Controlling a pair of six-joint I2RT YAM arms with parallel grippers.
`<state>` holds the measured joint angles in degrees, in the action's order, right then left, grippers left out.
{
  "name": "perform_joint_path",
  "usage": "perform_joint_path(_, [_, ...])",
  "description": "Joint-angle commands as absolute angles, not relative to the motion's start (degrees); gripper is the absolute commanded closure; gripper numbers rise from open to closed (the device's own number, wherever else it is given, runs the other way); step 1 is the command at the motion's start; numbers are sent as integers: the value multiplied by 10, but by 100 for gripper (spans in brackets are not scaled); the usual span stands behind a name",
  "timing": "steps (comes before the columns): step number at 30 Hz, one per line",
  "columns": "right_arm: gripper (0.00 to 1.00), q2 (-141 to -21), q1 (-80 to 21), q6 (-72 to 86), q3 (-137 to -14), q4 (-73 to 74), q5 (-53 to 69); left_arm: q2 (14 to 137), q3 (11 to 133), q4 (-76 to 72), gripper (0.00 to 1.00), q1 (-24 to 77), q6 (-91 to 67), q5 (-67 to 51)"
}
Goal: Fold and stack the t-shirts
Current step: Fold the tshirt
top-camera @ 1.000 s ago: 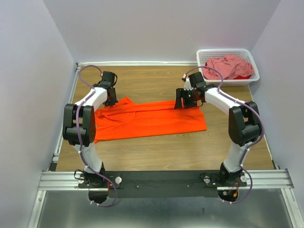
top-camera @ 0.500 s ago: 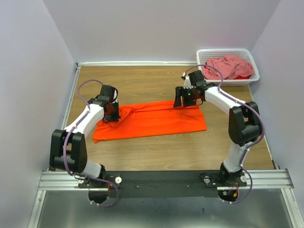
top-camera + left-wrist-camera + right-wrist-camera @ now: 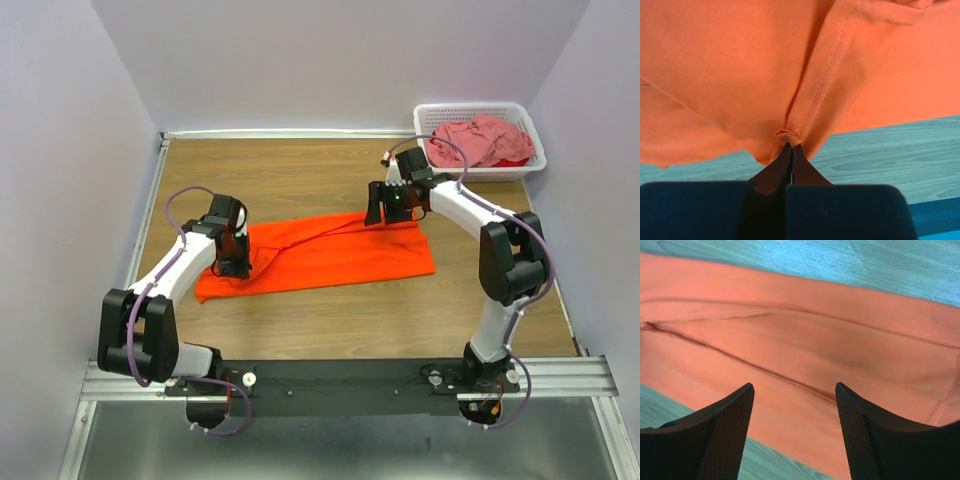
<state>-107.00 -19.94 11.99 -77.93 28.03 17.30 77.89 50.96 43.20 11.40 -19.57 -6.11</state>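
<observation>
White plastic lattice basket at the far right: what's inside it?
A crumpled dusty pink cloth shirt fills the basket, red fabric peeking out beside it. Anything beneath is covered.

No text, label, brand, number or sign can be read in any of the views.

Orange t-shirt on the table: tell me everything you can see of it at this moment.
The orange t-shirt is bright, plain, soft cloth with a double-stitched seam. It lies on the wooden table as a long band folded lengthwise, flat on the right and creased and bunched at its left end. There the left gripper is shut on a small fold beside the seam. The right gripper is open over the far right edge, not touching the shirt.
</observation>
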Motion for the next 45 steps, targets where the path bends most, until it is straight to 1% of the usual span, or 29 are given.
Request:
perform_joint_path(1, [27, -1094, -204, 124, -806, 287, 163, 783, 486, 437, 99, 118, -187, -79])
perform_joint_path(2, [27, -1098, -204, 125, -809, 286, 161, 784, 481, 426, 97, 118, -186, -83])
perform_joint_path(8, [28, -1127, -214, 121, -850, 287, 126, 782, 484, 423, 92, 118, -182, -82])
perform_joint_path(13, [32, -1160, -240, 114, -893, 287, 107, 786, 488, 433, 92, 118, -179, -82])
perform_joint_path(16, [34, -1184, -251, 112, -917, 287, 97, 778, 490, 440, 96, 118, -178, -78])
perform_joint_path(22, [42, -1228, -292, 105, -969, 288, 96, 775, 498, 451, 97, 118, -177, -75])
perform_joint_path(25, [42, -1233, -305, 113, -972, 289, 77, 773, 498, 457, 97, 118, -174, -73])
perform_joint_path(26, [45, -1237, -311, 118, -971, 289, 76, 768, 498, 458, 97, 118, -175, -72])
perform_joint_path(31, [46, -1242, -322, 126, -947, 293, 63, 760, 500, 468, 98, 118, -176, -70])
perform_joint_path(35, [51, -1242, -326, 123, -943, 304, 56, 755, 501, 474, 98, 118, -180, -63])
perform_joint_path(37, [51, -1245, -327, 120, -950, 320, 53, 752, 502, 474, 96, 118, -183, -62])
perform_joint_path(40, [52, -1249, -330, 115, -967, 371, 46, 744, 506, 471, 92, 118, -192, -61])
perform_joint_path(42, [52, -1249, -333, 115, -973, 393, 43, 742, 510, 465, 77, 118, -194, -61])
perform_joint_path(43, [52, -1249, -333, 115, -977, 404, 41, 742, 511, 463, 73, 118, -194, -61])
perform_joint_path(44, [52, -1248, -335, 116, -982, 425, 40, 741, 514, 461, 66, 118, -195, -61])
perform_joint_path(45, [52, -1247, -336, 115, -985, 436, 38, 741, 513, 459, 64, 118, -195, -62])
